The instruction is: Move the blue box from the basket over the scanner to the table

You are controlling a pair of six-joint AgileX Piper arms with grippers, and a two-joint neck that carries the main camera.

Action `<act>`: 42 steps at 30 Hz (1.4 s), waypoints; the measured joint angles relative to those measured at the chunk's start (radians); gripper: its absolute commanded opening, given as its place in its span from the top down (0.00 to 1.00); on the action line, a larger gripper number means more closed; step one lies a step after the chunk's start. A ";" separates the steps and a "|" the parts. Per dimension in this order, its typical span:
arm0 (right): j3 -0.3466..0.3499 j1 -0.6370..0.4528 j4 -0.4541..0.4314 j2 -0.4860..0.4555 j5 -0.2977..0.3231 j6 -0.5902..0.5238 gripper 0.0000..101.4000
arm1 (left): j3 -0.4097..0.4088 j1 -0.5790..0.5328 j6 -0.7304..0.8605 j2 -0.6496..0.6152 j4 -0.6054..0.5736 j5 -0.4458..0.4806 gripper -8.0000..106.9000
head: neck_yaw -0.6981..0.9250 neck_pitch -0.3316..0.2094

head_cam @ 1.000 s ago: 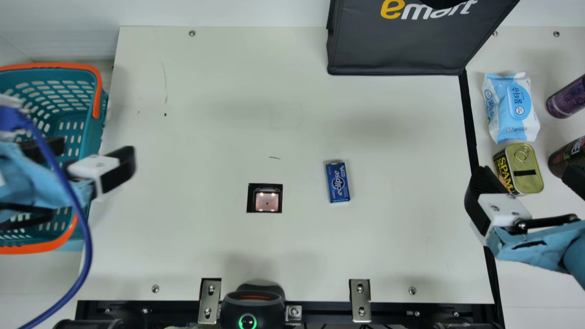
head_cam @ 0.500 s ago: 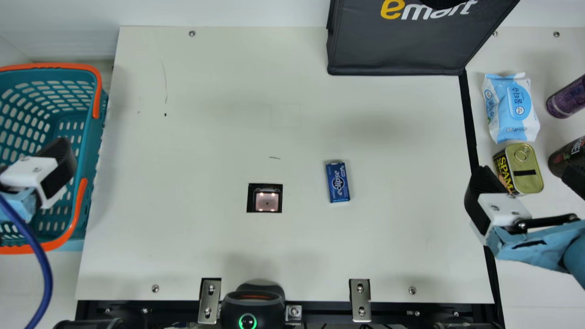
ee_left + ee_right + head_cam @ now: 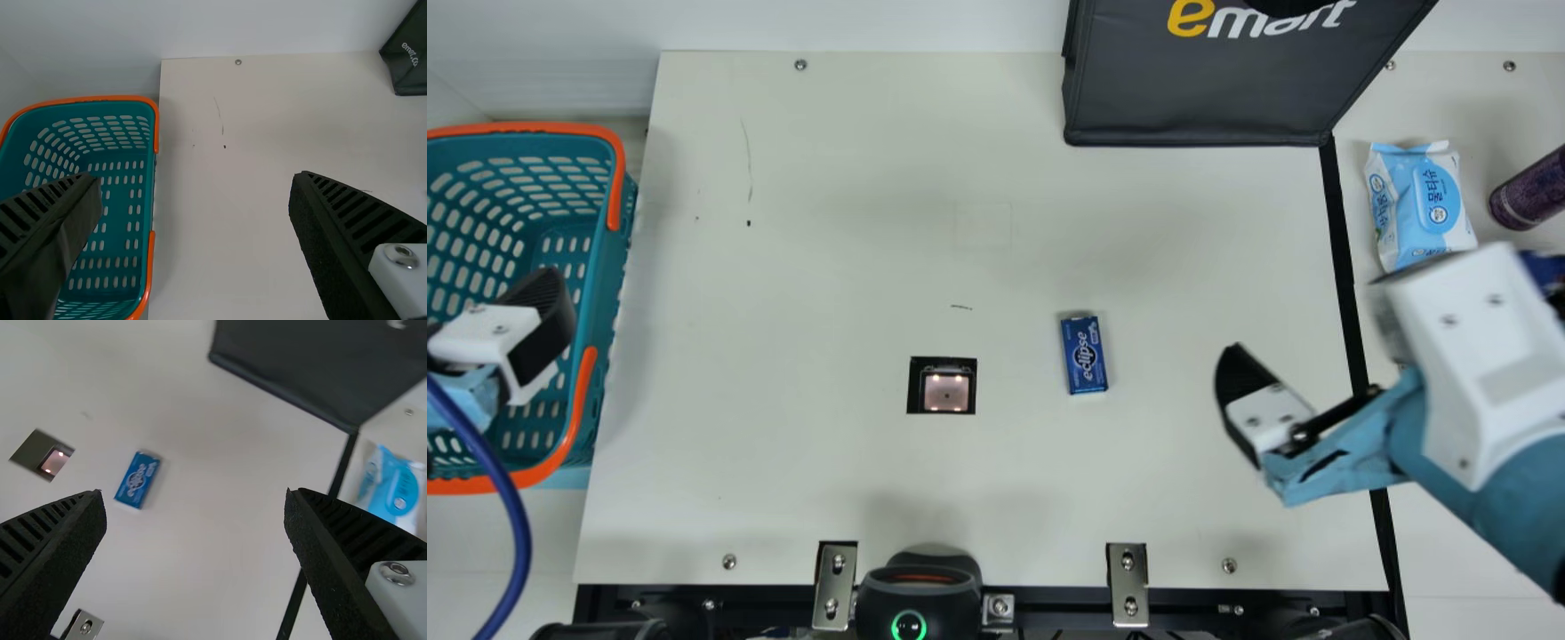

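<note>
In the main view my left gripper [image 3: 494, 333] is over the teal basket [image 3: 609, 289]; the left wrist view shows the left gripper [image 3: 195, 181] open beside and above the basket [image 3: 151, 267]. My right gripper [image 3: 1267, 418] hangs over the table's right part, right of the blue box [image 3: 1084, 355]. Seen from its wrist, the right gripper [image 3: 195, 496] stands open with nothing between its fingers, and the blue box [image 3: 137, 480] lies on the table beyond them. The scanner window [image 3: 947, 393] is set in the table, left of the box and apart from it.
A dark bag [image 3: 1200, 89] stands at the back. On the right side are a wipes pack [image 3: 1423, 209] and a purple bottle [image 3: 1529, 191]. A black device [image 3: 916, 600] with a green ring sits at the front edge, between metal brackets.
My left gripper has moved left, back over the basket, and stayed there in the last half second. My right arm has swung inward to the left. The blue box has not moved.
</note>
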 measured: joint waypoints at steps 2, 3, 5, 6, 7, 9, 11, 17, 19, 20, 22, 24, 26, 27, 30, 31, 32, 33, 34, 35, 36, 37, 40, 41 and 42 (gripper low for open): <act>0.000 0.032 0.012 0.026 0.002 -0.012 0.06 | 0.000 0.000 0.000 0.000 0.000 0.000 0.15 | 0.000 0.000; -0.001 0.042 0.019 0.043 0.006 -0.013 0.06 | 0.000 0.000 0.000 0.000 0.000 0.000 0.15 | 0.000 0.000; -0.004 0.045 0.026 0.078 0.013 0.003 0.06 | 0.000 0.000 0.000 0.000 0.000 0.000 0.15 | 0.000 -0.002; -0.007 0.044 0.025 0.100 0.014 0.025 0.06 | 0.000 0.000 0.000 0.000 0.000 0.000 0.15 | 0.000 0.000; -0.008 0.044 0.022 0.123 0.012 0.050 0.06 | 0.000 0.000 0.000 0.000 0.000 0.000 0.15 | 0.000 0.000; -0.013 0.058 0.005 0.170 0.010 0.117 0.06 | 0.000 0.000 0.000 0.000 0.000 0.000 0.15 | 0.000 0.000; -0.020 0.080 -0.009 0.214 0.004 0.187 0.06 | 0.000 0.000 0.000 0.000 0.000 0.000 0.15 | 0.000 0.000; -0.053 0.167 -0.056 0.363 -0.021 0.433 0.06 | 0.000 0.000 0.000 0.000 0.000 0.000 0.15 | 0.000 0.000; -0.062 0.191 -0.063 0.407 -0.028 0.514 0.06 | 0.000 0.000 0.000 0.000 0.000 0.000 0.15 | 0.000 0.000; -0.065 0.203 -0.068 0.430 -0.036 0.554 0.06 | 0.000 0.000 0.000 0.000 0.000 0.000 0.15 | 0.000 0.000; -0.069 0.222 -0.081 0.474 -0.048 0.622 0.06 | 0.000 0.000 0.000 0.000 0.000 0.000 0.15 | 0.000 0.000; -0.071 0.239 -0.088 0.510 -0.060 0.681 0.06 | 0.000 0.000 0.000 0.000 0.000 0.000 0.15 | 0.000 0.000; -0.070 0.255 -0.090 0.545 -0.076 0.738 0.06 | 0.000 0.000 0.000 0.000 0.000 0.000 0.15 | 0.000 0.000; -0.066 0.261 -0.093 0.558 -0.089 0.762 0.06 | 0.000 0.000 0.000 0.000 0.000 0.000 0.15 | 0.000 0.000; -0.049 0.269 -0.100 0.599 -0.123 0.813 0.06 | 0.000 0.000 0.000 0.000 0.000 0.000 0.15 | 0.000 0.000; -0.040 0.272 -0.103 0.611 -0.138 0.828 0.06 | 0.000 0.000 0.000 0.000 0.000 0.000 0.15 | 0.000 0.000; -0.032 0.273 -0.105 0.622 -0.153 0.839 0.06 | 0.000 0.000 0.000 0.000 0.000 0.000 0.15 | 0.000 -0.002; -0.025 0.276 -0.106 0.630 -0.165 0.847 0.06 | 0.000 0.000 0.000 0.000 0.000 0.000 0.15 | 0.000 0.000; -0.016 0.278 -0.106 0.640 -0.181 0.855 0.06 | 0.000 0.000 0.000 0.000 0.000 0.000 0.15 | 0.000 0.000; -0.007 0.279 -0.106 0.650 -0.197 0.859 0.06 | 0.000 0.000 0.000 0.000 0.000 0.000 0.15 | -0.002 0.000; 0.002 0.283 -0.109 0.657 -0.207 0.866 0.06 | 0.000 0.000 0.000 0.000 0.000 0.000 0.15 | 0.000 0.000; 0.011 0.286 -0.116 0.667 -0.220 0.874 0.06 | 0.000 0.000 0.000 0.000 0.000 0.000 0.15 | 0.000 0.000; 0.033 0.294 -0.129 0.697 -0.265 0.892 0.06 | 0.000 0.000 0.000 0.000 0.000 0.000 0.15 | 0.000 0.000; 0.040 0.297 -0.133 0.707 -0.279 0.900 0.06 | 0.000 0.000 0.000 0.000 0.000 0.000 0.15 | 0.000 -0.002; 0.046 0.300 -0.136 0.715 -0.289 0.903 0.06 | 0.000 0.000 0.000 0.000 0.000 0.000 0.15 | 0.000 -0.002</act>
